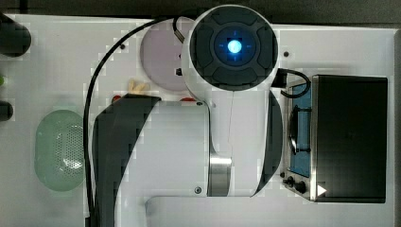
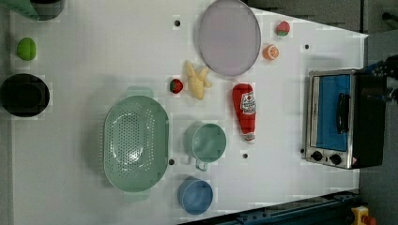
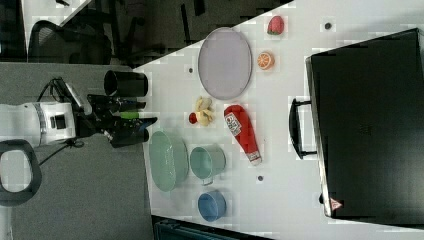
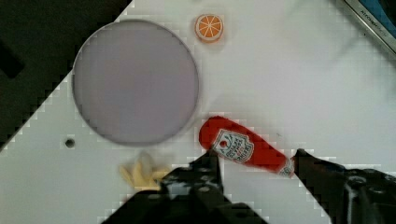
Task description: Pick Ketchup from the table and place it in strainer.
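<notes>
Jaws parted and empty, your gripper (image 4: 254,161) hangs above the Ketchup (image 4: 243,149).

You can see in the right view that the arm reaches out level from the right view's left, the gripper (image 3: 147,125) held off the white table (image 3: 280,165), clear of every object. Your wrist view looks down past both fingers (image 4: 208,168), which frame the red bottle lying flat beside the round lilac plate (image 4: 135,81). In the left view the Ketchup (image 2: 246,111) lies on the table, between the toaster oven (image 2: 342,117) and the green cup (image 2: 209,143), well apart from the strainer (image 2: 136,143).
</notes>
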`<action>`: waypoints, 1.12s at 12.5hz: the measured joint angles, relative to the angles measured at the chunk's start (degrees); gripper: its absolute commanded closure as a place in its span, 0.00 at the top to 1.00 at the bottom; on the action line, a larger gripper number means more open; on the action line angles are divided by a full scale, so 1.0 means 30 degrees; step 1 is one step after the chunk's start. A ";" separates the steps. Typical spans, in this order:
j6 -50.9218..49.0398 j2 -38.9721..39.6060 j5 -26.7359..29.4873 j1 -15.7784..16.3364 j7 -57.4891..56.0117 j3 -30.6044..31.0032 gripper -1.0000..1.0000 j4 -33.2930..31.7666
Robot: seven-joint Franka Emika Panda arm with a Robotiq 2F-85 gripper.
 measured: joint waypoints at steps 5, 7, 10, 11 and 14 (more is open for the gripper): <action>-0.3956 -0.6296 0.0727 -0.1314 0.0002 0.1661 1.00 -0.3730; -0.3623 -0.6477 0.0726 -0.1278 0.0003 0.1731 1.00 -0.3077; -0.2604 -0.4948 0.0749 -0.1349 -0.0610 0.1786 1.00 -0.3432; -0.2011 -0.4057 0.0695 -0.1376 -0.1350 0.1816 1.00 -0.3693; 0.0401 -0.0894 0.0757 -0.1462 -0.5233 0.1612 1.00 -0.4756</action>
